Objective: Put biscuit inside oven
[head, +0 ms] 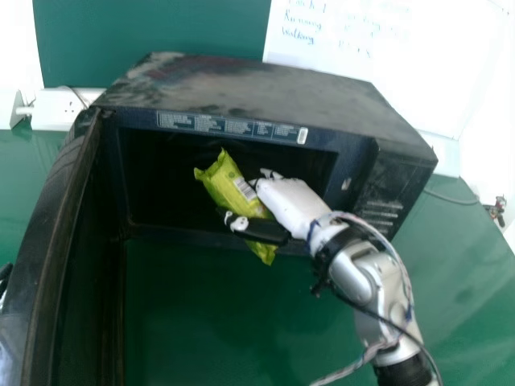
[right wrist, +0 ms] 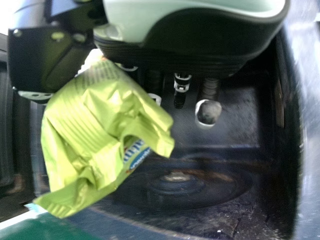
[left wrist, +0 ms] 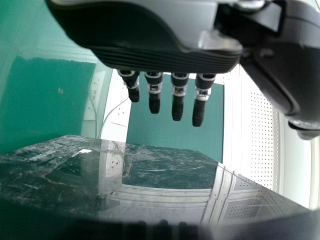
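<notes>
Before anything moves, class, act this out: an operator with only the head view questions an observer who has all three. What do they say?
Operator: My right hand holds the green packet at the mouth of the oven. What is on the oven floor?
Observer: A round shape, probably the turntable, in the right wrist view.
Operator: And how are the fingers of my left hand?
Observer: Straight, as the left wrist view shows.

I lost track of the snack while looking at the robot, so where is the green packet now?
In the head view, the green packet is in the robot's right hand, at the open front of the black oven.
</notes>
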Controlling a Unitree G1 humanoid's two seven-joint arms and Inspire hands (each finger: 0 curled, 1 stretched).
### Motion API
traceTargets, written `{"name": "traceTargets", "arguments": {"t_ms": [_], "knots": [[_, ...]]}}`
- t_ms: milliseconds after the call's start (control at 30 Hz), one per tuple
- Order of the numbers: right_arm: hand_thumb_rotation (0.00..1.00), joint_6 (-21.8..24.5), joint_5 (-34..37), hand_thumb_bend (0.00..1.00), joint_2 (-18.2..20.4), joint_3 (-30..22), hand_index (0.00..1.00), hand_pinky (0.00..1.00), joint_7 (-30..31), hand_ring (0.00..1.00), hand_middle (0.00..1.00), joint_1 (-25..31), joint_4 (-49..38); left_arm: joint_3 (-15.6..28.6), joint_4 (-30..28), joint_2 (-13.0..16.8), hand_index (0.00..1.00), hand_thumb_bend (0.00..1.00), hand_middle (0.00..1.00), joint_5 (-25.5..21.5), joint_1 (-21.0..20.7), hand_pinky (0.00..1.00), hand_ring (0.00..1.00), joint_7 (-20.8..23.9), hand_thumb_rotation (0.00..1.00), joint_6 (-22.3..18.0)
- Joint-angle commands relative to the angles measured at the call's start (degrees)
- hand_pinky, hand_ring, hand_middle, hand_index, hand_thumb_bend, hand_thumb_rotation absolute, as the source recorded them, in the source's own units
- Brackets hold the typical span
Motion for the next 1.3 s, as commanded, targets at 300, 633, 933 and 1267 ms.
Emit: {"name": "traceTargets", "arguments": {"t_ms": [300,633,933,1267], "knots": [[0.04,-3.31,1.54,0.49,3.06,2.73,0.47,0.0,-8.98,0.0,0.0,-12.11,21.07,-0.94,-0.86,0.01,0.79,0.9,0.77,-0.18,1.37,0.78,0.75,0.16,0.84,0.09],[0.04,-3.75,1.56,0.49,4.74,5.02,0.47,0.0,-13.72,0.0,0.0,-18.26,32.75,-1.57,-0.86,0.24,0.79,0.91,0.74,-0.89,1.21,0.79,0.72,0.04,0.85,0.03],[0.04,-5.33,1.62,0.49,6.13,7.03,0.47,0.0,-18.16,0.0,0.0,-23.28,44.1,-1.65,-0.71,-0.05,0.76,0.95,0.72,-0.17,1.37,0.75,0.71,0.27,0.88,-0.33],[0.04,-5.52,1.99,0.49,8.98,8.92,0.47,0.0,-23.24,0.0,0.0,-28.44,56.87,-2.2,-1.63,0.01,0.79,0.94,0.73,-0.48,2.58,0.72,0.7,0.51,0.86,0.12]]}}
